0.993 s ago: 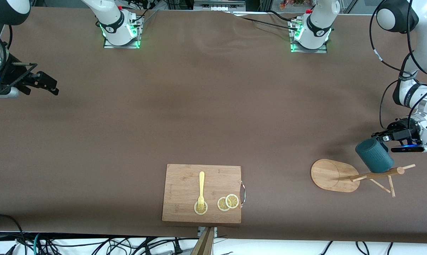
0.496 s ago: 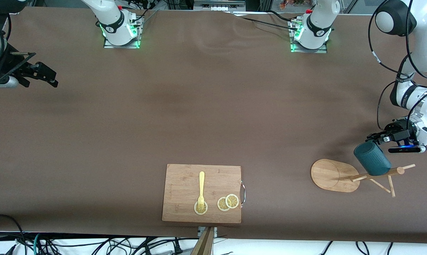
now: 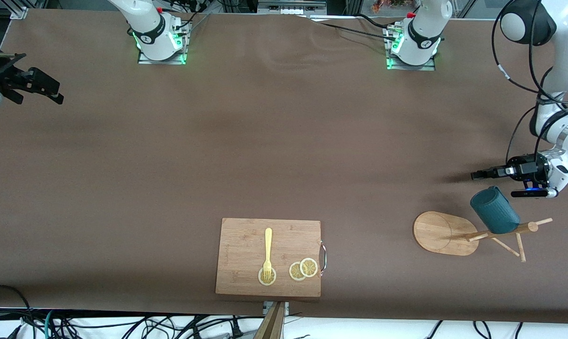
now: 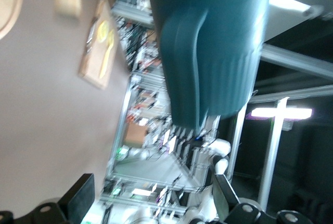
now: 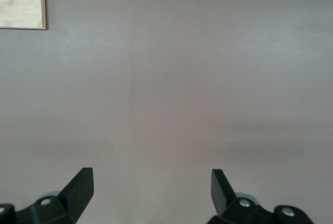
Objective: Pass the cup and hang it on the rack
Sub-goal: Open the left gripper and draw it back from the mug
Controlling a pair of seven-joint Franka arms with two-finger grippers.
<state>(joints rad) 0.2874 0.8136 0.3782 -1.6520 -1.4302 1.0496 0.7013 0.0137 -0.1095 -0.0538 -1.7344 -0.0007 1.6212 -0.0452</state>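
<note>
At the left arm's end of the table, about four o'clock in the front view, the cup [image 3: 495, 210] hangs on a peg of the rack [image 3: 458, 232]. The left gripper [image 3: 477, 175] hovers just above it, at its twelve o'clock, fingers spread wide with nothing between them; the left wrist view shows the cup [image 4: 210, 52] clear of both fingers. To finish well, I judge the arm should draw straight away without brushing the cup, since a nudge could slide it off the peg. The right gripper [image 3: 48, 92] waits open at ten o'clock. The cup's yellowish inside looks empty. The cutting board [image 3: 268, 257], at six o'clock, carries a yellow fork [image 3: 267, 252] and lemon slices [image 3: 303, 269].
</note>
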